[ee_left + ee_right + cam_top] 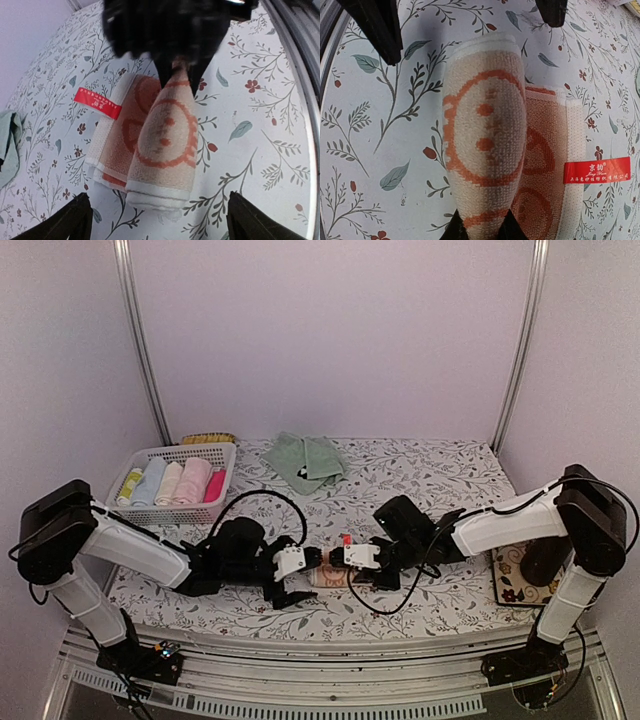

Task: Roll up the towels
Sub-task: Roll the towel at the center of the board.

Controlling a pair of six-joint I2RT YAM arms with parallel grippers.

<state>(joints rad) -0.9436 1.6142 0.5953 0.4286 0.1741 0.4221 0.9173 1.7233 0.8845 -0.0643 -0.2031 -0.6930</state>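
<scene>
Down at the near edge of the bench [430, 475] the two hands meet nose to nose over the orange towel [485, 125]. The right hand [482, 227] is pinched down on one end of the rolled part, fingers nearly together with the cloth squeezed between them. The left hand [159, 200] is spread about as wide as it goes and has hold of nothing. The free end of the roll sits right in front of it, lined up with the gap between its fingers and touching neither one. The towel's only partly rolled: a fat roll lying on the bench, with a flat layer poking out on the side farther from the arm bases and a red label [97, 103] sticking off that flat edge. Way past both hands, toward the back of the bench, the mint green towel [310, 460] lies loose and rumpled, well apart from everything. Far off to the left hand's left and farther back is a white lattice basket [185, 449] holding five rolls of cloth [172, 482] side by side: yellowish, pale blue, cream, pink and hot pink. There's something yellow just behind the basket, can't tell what. Off to the right hand's right, by that arm's elbow, a brown flowered mat [512, 578] lies flat.
</scene>
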